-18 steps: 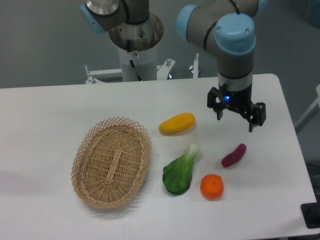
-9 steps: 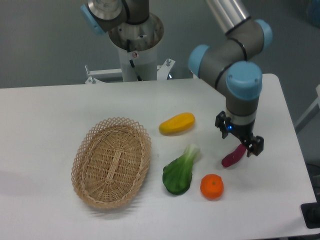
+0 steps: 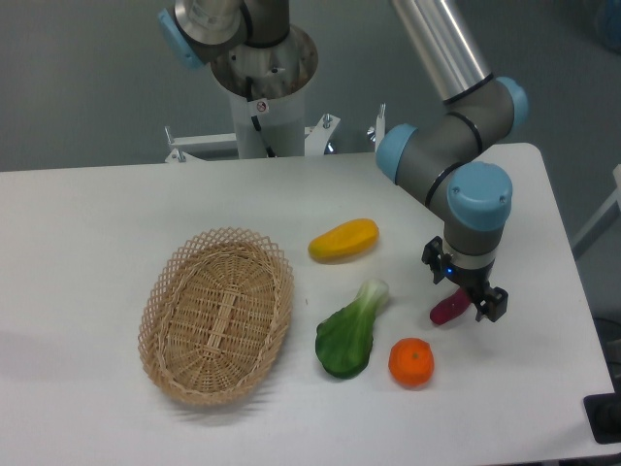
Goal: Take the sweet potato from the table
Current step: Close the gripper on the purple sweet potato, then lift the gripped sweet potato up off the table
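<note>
gripper (image 3: 464,291) down over the sweet potato (image 3: 446,310) near the table (image 3: 97,223) right edge | jaws spread, still above it | we'd close across the narrow width, mid-length, before lifting

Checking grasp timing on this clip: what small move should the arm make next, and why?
Probably lower the open jaws further, down around the sweet potato. The gripper is still above the table with its jaws over the sweet potato, whose upper end they hide. The jaws look open, and it lies unlifted beside the orange.

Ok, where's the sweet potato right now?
On the table's right side: the sweet potato lies beneath the gripper, just above-right of the orange.
</note>
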`<action>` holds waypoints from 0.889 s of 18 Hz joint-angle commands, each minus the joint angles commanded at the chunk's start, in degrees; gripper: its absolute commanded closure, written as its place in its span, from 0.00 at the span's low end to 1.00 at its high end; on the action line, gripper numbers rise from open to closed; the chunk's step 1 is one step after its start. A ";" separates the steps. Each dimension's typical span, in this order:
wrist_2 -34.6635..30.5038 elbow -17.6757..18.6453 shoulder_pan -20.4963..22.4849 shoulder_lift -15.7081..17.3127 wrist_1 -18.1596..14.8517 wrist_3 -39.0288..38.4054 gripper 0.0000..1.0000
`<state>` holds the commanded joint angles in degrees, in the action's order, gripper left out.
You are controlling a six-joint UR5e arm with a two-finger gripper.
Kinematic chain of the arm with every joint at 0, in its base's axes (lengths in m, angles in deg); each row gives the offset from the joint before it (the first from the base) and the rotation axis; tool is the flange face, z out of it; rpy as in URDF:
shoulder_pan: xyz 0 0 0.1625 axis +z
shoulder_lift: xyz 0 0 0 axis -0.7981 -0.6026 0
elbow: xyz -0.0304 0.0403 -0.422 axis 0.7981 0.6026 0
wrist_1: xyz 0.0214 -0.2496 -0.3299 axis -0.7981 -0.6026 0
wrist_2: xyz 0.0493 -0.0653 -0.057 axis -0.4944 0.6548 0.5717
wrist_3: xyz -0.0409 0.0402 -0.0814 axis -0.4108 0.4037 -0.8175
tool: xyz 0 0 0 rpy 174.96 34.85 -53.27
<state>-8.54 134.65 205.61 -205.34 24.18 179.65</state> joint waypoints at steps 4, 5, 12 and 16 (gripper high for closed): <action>0.00 1.67 0.09 0.09 0.53 0.00 0.00; 0.17 1.94 0.09 0.17 0.53 0.00 0.00; 0.26 2.99 0.00 -0.18 4.48 0.00 0.09; 0.17 2.82 0.00 -0.35 4.75 0.61 0.65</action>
<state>-8.37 137.46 205.61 -205.70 28.93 180.26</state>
